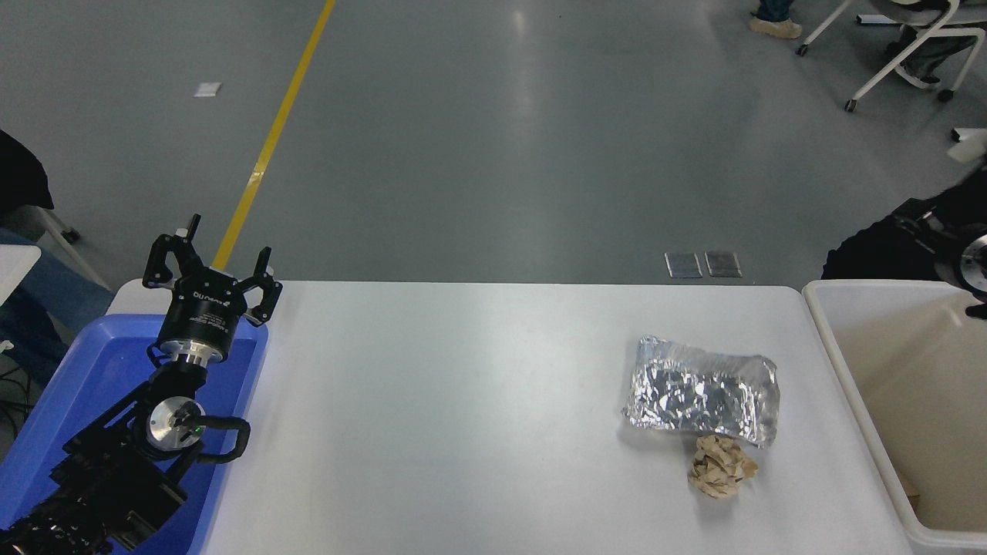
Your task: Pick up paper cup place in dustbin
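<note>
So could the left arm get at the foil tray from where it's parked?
Probably not easily. The left claw sits over the blue tray at the table's far left; the foil tray lies far right, though nothing stands between.

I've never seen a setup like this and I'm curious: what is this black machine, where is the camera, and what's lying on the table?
The camera sits high on a robot, looking down over a white table. The black left gripper, fingers open and empty, is parked above a blue tray. Part of the right arm shows at the right edge; its gripper is out of sight. On the table lie a crinkled foil tray and a crumpled brown paper ball. An off-white dustbin stands at the table's right end. No paper cup is visible.
</note>
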`<state>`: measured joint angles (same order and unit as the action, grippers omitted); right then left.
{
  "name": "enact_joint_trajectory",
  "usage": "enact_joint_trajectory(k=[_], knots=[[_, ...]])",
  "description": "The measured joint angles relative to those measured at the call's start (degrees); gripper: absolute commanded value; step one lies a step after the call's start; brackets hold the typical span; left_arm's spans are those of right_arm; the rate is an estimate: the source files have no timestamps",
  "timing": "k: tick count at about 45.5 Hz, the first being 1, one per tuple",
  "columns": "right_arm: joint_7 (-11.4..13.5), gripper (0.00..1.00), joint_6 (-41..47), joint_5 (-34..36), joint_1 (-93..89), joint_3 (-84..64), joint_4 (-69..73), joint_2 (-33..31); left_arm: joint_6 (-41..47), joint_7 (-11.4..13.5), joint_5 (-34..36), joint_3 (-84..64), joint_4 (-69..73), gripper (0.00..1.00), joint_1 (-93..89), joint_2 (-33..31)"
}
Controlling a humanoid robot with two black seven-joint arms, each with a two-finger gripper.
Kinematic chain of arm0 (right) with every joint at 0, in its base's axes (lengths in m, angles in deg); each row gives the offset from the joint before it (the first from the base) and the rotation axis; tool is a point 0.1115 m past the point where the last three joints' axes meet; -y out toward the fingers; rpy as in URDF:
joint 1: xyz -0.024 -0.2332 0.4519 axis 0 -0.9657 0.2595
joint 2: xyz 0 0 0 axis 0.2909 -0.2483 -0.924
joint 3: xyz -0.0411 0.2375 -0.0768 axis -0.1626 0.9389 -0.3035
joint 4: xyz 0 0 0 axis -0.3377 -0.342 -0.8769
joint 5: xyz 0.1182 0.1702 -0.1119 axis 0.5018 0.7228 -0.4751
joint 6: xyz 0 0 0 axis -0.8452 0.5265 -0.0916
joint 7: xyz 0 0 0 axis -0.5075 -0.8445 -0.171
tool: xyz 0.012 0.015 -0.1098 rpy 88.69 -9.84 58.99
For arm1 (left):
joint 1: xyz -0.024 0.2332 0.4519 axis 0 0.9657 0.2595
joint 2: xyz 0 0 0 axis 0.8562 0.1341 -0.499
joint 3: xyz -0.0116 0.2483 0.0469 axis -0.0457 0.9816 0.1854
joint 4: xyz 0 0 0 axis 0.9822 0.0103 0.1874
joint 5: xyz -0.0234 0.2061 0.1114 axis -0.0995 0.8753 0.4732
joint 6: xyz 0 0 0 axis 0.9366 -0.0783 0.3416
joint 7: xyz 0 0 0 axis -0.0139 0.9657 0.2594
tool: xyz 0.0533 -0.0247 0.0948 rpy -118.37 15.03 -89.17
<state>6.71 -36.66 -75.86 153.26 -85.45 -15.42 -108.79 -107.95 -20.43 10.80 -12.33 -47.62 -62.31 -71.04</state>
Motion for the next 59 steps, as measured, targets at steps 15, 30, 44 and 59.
enact_joint_trajectory(k=[15,30,44,59], knots=[[-0.05,1.0,20.37,-0.34,18.68,-7.42,8.12,3.31,0.0,0.0,-0.01,0.05,0.0,0.98,-0.03,0.0],[0.07,1.0,28.02,-1.43,30.45,-9.17,13.76,3.94,0.0,0.0,0.0,0.0,0.01,0.98,0.0,0.0],[0.17,1.0,29.58,-5.13,38.6,-9.59,25.32,1.34,0.0,0.0,0.0,-0.03,0.02,0.98,0.01,0.0],[0.2,1.0,29.95,-6.72,40.82,-10.04,29.77,0.17,0.0,0.0,0.0,-0.03,0.02,0.98,0.01,0.0]])
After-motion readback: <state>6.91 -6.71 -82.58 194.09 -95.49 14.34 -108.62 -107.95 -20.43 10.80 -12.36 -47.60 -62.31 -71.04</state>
